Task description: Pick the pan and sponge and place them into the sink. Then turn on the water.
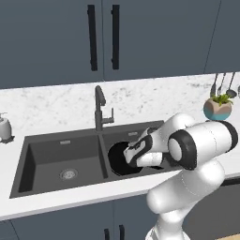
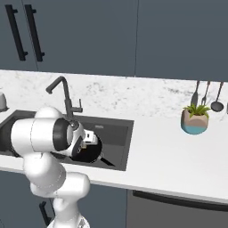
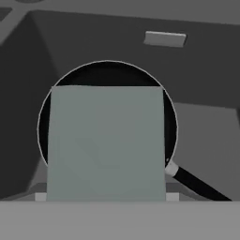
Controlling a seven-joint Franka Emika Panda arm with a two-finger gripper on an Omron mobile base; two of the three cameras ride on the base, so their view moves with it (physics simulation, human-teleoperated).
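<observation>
Black and shallow, the pan (image 1: 123, 159) lies in the right basin of the sink (image 1: 47, 159), its short handle (image 3: 199, 186) running off toward four o'clock in the hand view. Directly over it a pale grey-green slab — the sponge (image 3: 107, 143), by my guess — fills the space where the fingertips would rise, so I judge the gripper (image 1: 131, 153) to be clamped on it, though the pads are hidden. Sponge is light, soft and squashy; a pinch across its short sides should hold. The faucet (image 1: 99, 108) stands at twelve o'clock behind the divider, no water running.
</observation>
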